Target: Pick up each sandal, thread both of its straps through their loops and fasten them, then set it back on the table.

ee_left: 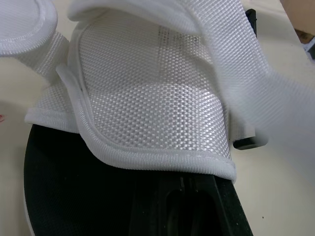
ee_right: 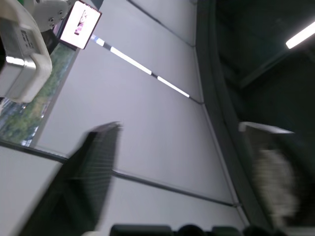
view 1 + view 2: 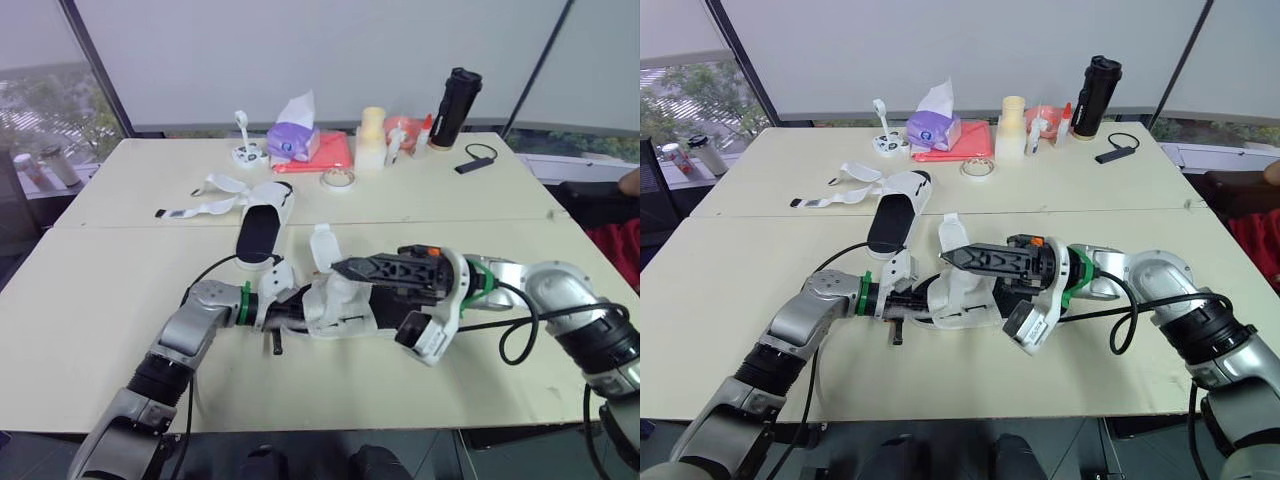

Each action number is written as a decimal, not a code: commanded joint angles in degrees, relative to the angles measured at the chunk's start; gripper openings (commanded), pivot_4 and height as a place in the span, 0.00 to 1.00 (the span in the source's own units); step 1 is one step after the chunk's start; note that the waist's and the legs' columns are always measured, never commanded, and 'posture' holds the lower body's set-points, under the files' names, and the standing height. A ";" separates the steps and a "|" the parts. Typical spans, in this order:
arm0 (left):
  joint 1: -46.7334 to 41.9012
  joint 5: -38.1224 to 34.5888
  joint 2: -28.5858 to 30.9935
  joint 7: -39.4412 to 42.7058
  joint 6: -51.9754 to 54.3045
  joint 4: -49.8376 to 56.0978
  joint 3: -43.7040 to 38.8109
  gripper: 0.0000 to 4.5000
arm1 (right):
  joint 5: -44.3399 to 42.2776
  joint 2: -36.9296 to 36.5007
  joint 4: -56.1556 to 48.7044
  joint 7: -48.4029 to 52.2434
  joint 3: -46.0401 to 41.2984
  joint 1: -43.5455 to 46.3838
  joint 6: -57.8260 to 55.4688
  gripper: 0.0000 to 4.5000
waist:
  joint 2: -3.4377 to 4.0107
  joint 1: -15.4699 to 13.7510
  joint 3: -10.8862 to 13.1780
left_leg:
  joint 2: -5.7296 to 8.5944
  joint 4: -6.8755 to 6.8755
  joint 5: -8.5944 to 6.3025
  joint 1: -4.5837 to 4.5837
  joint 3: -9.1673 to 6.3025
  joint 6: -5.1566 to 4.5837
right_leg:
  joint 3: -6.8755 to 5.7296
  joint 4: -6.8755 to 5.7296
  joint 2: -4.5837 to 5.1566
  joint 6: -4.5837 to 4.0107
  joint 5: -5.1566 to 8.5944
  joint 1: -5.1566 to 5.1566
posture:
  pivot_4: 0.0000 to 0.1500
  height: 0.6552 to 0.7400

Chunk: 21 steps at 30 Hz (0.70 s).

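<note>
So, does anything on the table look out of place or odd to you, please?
Nothing is spilled or broken. The far sandal lies with its straps undone and splayed toward the robot's left. The near sandal, between the left gripper and the right gripper, has a strap flap sticking up.

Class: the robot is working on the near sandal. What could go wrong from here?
1. The near sandal sits crowded between the left claw and right claw; its loose strap could slip away unthreaded.
2. The far sandal lies close behind; a swinging arm could knock it.
</note>
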<state>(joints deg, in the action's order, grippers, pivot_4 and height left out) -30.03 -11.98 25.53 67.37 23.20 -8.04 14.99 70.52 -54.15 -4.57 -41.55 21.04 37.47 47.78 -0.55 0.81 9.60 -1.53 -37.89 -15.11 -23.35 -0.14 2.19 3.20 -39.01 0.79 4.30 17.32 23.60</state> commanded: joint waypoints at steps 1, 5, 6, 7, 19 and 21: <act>0.99 -0.08 0.26 0.87 0.73 -0.43 1.41 0.00 | -14.26 -2.23 5.17 9.98 -6.89 -2.92 -3.16 0.98 | -0.03 0.08 0.00 | 0.00 -0.01 0.00 0.00 0.00 0.00 | 0.00 0.01 0.00 0.00 0.00 -0.02 | 1.00 1.00; 1.40 -0.09 0.50 1.09 0.73 -0.23 1.51 0.00 | -59.72 0.65 4.41 40.35 -7.52 -10.60 -17.92 0.98 | -0.07 0.24 0.00 | -0.04 -0.01 -0.04 0.18 0.02 -0.08 | -0.02 0.14 -0.03 0.00 0.00 -0.33 | 1.00 1.00; 1.42 -0.07 0.53 1.15 0.70 -0.23 1.56 0.00 | -71.54 0.67 1.02 49.47 -6.56 -13.16 -23.79 0.98 | -0.08 0.22 0.01 | -0.09 0.00 -0.12 0.23 -0.02 -0.21 | -0.05 0.24 -0.10 0.00 0.00 -0.49 | 1.00 1.00; 1.47 -0.06 0.56 1.18 0.69 -0.16 1.57 0.00 | -78.19 0.75 -1.68 55.56 -6.50 -14.77 -28.01 0.98 | -0.07 0.22 0.01 | -0.26 -0.02 -0.21 0.42 -0.16 -0.37 | -0.14 0.49 -0.22 0.00 0.00 -0.87 | 1.00 1.00; 1.11 0.39 -0.11 1.25 -0.31 -0.40 1.94 0.00 | -165.69 -6.28 -26.21 64.16 -17.19 -29.30 -89.54 0.98 | -0.07 -0.31 0.02 | -0.34 0.00 -0.50 0.80 -0.36 -0.87 | -0.18 0.88 0.03 0.00 0.00 -1.38 | 1.00 1.00; 0.90 0.56 -0.26 1.17 -0.59 -0.36 1.96 0.00 | -170.05 -5.64 -26.17 62.18 -17.30 -30.40 -92.16 0.98 | -0.06 -0.19 0.01 | -0.34 0.00 -0.54 0.76 -0.34 -0.94 | -0.17 0.93 0.03 0.00 0.00 -1.35 | 1.00 1.00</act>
<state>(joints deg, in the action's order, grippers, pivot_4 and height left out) -29.48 -11.92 25.54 68.49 22.86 -8.10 15.26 -92.96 -60.00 -29.09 21.65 5.75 6.90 -42.34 -0.61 0.61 9.61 -1.86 -37.89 -15.64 -22.60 -0.47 1.26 3.04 -38.08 0.83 4.30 17.32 22.27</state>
